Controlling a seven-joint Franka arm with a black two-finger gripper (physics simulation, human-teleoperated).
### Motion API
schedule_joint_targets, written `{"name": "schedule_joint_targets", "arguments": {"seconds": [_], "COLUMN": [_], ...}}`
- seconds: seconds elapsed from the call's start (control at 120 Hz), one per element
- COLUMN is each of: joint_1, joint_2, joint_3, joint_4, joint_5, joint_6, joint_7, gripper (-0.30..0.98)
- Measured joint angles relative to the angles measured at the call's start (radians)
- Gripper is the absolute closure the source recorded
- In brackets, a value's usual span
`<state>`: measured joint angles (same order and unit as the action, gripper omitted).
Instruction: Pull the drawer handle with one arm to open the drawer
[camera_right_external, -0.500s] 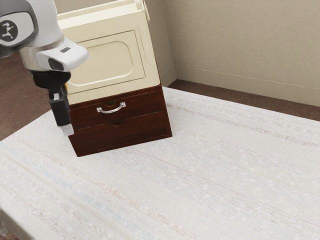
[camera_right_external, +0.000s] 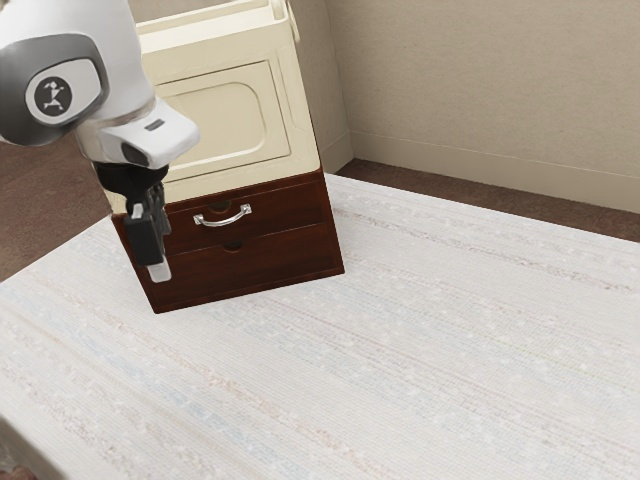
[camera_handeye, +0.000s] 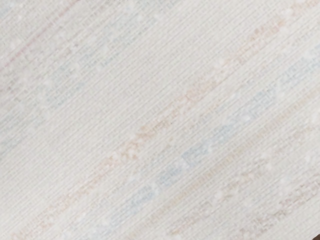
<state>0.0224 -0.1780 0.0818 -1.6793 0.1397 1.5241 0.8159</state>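
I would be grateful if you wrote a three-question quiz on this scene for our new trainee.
1. Fill in the blank: The silver handle is fixed to the ____ of the two dark drawer fronts.
2. Multiple choice: In the exterior view, where is the gripper?
A) To the exterior view's right of the handle
B) To the exterior view's left of the handle
C) Directly above the handle, touching it
3. True or false: The drawer with the handle is pulled wide open.

Key: 1. upper; 2. B; 3. False
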Motion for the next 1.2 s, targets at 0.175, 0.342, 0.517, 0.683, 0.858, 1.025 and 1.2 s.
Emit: {"name": "schedule_joint_targets", "arguments": {"seconds": [0.175,0.342,0.517,0.683,0.858,1.025,1.2], "joint_1": [0.020,0.032,0.060,0.089,0.099,0.103,0.087], "joint_2": [0.037,0.082,0.127,0.166,0.213,0.249,0.281], "joint_3": [0.003,0.018,0.019,0.019,0.037,0.039,0.045], "joint_4": [-0.016,-0.014,-0.009,-0.002,0.023,0.048,0.051], "joint_5": [0.021,0.051,0.060,0.062,0.062,0.062,0.062], "joint_6": [0.140,0.242,0.336,0.411,0.464,0.493,0.515], "joint_7": [0.024,0.046,0.077,0.113,0.151,0.179,0.203], "gripper": [0.14,0.35,0.42,0.44,0.44,0.44,0.44]}}
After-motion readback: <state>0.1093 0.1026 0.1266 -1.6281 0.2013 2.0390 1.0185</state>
